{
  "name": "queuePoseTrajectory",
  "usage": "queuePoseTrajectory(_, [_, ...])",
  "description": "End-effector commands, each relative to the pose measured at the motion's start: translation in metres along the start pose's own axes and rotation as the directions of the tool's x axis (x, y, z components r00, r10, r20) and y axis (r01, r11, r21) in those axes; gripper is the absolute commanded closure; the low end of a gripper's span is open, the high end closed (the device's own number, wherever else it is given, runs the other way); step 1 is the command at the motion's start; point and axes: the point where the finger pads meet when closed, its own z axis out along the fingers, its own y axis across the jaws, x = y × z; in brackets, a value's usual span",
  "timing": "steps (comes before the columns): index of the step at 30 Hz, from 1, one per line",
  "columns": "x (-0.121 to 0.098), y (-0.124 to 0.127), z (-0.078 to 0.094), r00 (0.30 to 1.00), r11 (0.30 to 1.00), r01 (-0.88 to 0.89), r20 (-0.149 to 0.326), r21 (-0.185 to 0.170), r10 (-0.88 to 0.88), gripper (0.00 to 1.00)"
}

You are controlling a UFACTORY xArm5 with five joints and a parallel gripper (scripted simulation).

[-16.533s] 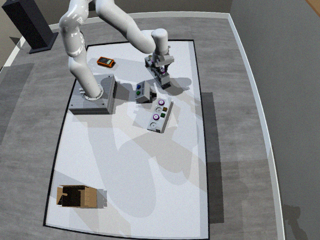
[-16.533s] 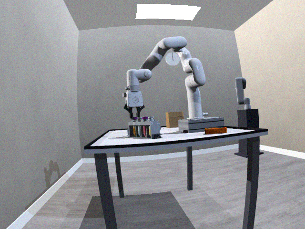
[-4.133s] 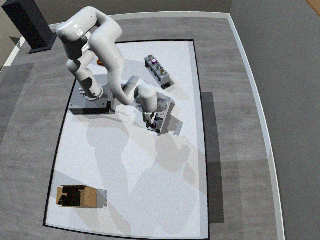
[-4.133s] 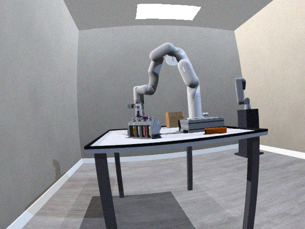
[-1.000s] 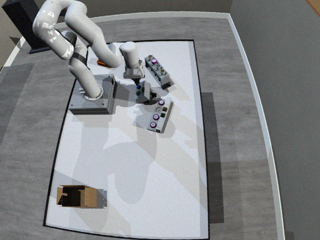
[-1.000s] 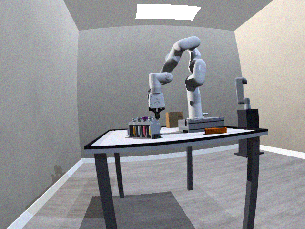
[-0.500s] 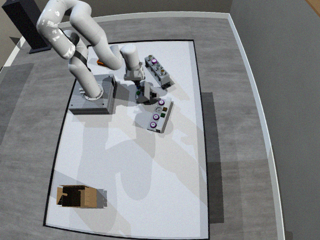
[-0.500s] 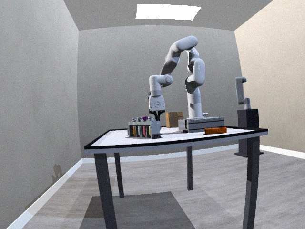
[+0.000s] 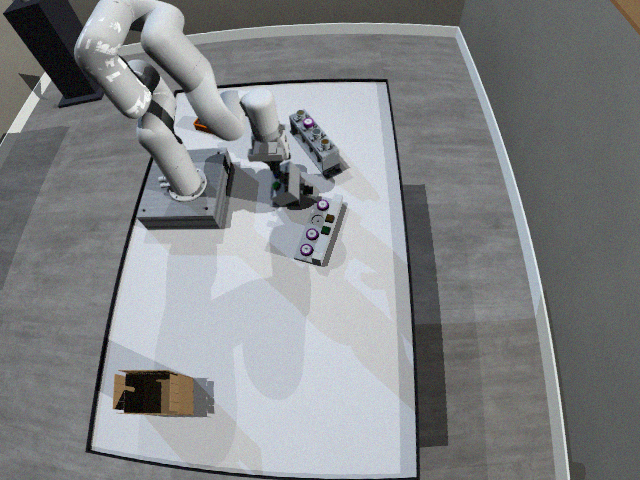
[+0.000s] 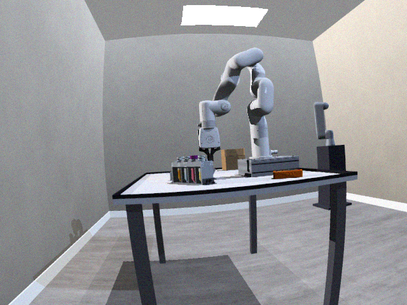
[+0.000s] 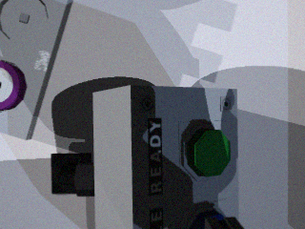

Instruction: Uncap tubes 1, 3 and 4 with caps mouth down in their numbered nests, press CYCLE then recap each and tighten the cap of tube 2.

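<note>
Right now the blue key (image 11: 210,220) is cut off at the bottom edge of the wrist view; the green key (image 11: 212,153), labelled READY, sits nearly centre right in the same housing (image 11: 172,110). Your gripper (image 10: 208,154) hangs just above that housing, fingers pinched fully together and holding nothing. The danger, as I judge it, is coming down on green rather than blue, which would end the run before aspiration; the fingers are already over blue, so don't shift. Three purple caps (image 9: 311,234) lie in the cap tray (image 9: 321,256), centre of the top view; a stray brush could unseat one. The fingertips are hidden in the wrist view; the lamps are too small to read.
</note>
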Motion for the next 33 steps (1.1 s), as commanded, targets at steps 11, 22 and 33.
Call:
queuePoseTrajectory(11, [-0.0002,-0.0011,0.0038,1.0,1.0,0.0,0.005,0.002,0.0,1.0])
queuePoseTrajectory(22, [-0.0002,-0.001,0.0068,1.0,1.0,0.0,0.005,0.002,0.0,1.0])
queuePoseTrajectory(33, [-0.0002,-0.001,0.0102,1.0,1.0,0.0,0.005,0.002,0.0,1.0])
